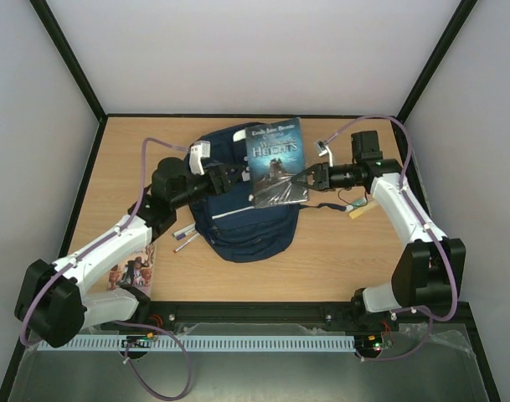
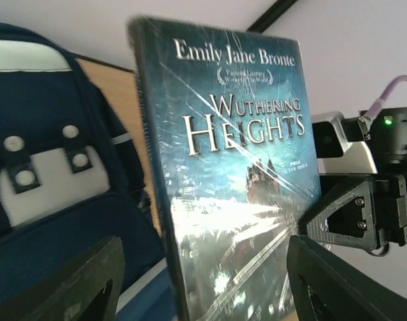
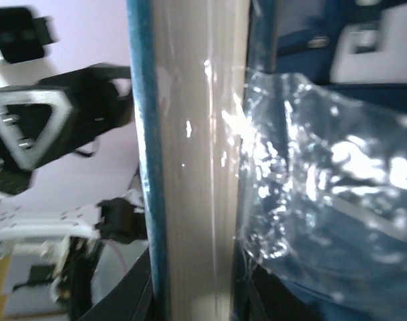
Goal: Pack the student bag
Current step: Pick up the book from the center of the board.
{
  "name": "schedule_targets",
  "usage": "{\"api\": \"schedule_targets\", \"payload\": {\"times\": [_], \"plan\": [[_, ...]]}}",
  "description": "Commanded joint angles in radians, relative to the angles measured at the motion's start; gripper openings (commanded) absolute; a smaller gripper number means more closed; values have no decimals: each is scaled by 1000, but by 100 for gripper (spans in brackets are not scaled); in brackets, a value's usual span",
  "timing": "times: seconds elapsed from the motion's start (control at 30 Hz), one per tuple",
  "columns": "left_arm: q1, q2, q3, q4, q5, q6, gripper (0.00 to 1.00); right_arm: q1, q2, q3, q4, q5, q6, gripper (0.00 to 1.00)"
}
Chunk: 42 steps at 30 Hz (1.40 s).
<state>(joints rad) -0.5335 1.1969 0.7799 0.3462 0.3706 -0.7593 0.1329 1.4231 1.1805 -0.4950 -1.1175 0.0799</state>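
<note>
Glossy plastic-wrapped book (image 1: 275, 155) — right pincer (image 1: 306, 177) clamps edge; left pincer (image 1: 241, 178) agape, empty.

a robotics lab test cell is shown. a bare wooden worktop (image 1: 338, 251) is boxed in by plain white panels (image 1: 255, 50) at 9, 12 and 3 o'clock, and these are held in black frame struts (image 1: 70, 59). two white-and-black robot arms (image 1: 104, 251) are bolted at the 6 o'clock edge and trailed by loose purple cables (image 1: 167, 368). a slotted white duct (image 1: 255, 343) is run along that edge. a small white camera (image 2: 337, 137) is mounted on each wrist.
</note>
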Motion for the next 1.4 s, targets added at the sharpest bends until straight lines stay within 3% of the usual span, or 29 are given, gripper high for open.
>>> {"api": "schedule_targets", "payload": {"times": [0.0,0.23,0.37,0.53,0.77,1.07,1.37], "plan": [[1,-39,92,-264,-107,223,71,-96,-63,-40,48,57,-22,1],[-7,6,209,-588,-161,496,72,-204,-175,-128,-20,203,-183,1],[-65,76,276,-729,-253,609,71,-290,-209,-180,-28,175,-203,1],[-225,131,309,-762,-361,680,71,-382,-247,-249,28,101,-174,1],[-402,300,427,-872,-398,784,69,-398,-336,-366,115,125,-192,1],[-481,487,518,-936,-482,809,59,-400,-350,-376,109,87,-216,1],[-522,556,526,-947,-610,820,66,-400,-351,-380,101,58,-240,1]]}}
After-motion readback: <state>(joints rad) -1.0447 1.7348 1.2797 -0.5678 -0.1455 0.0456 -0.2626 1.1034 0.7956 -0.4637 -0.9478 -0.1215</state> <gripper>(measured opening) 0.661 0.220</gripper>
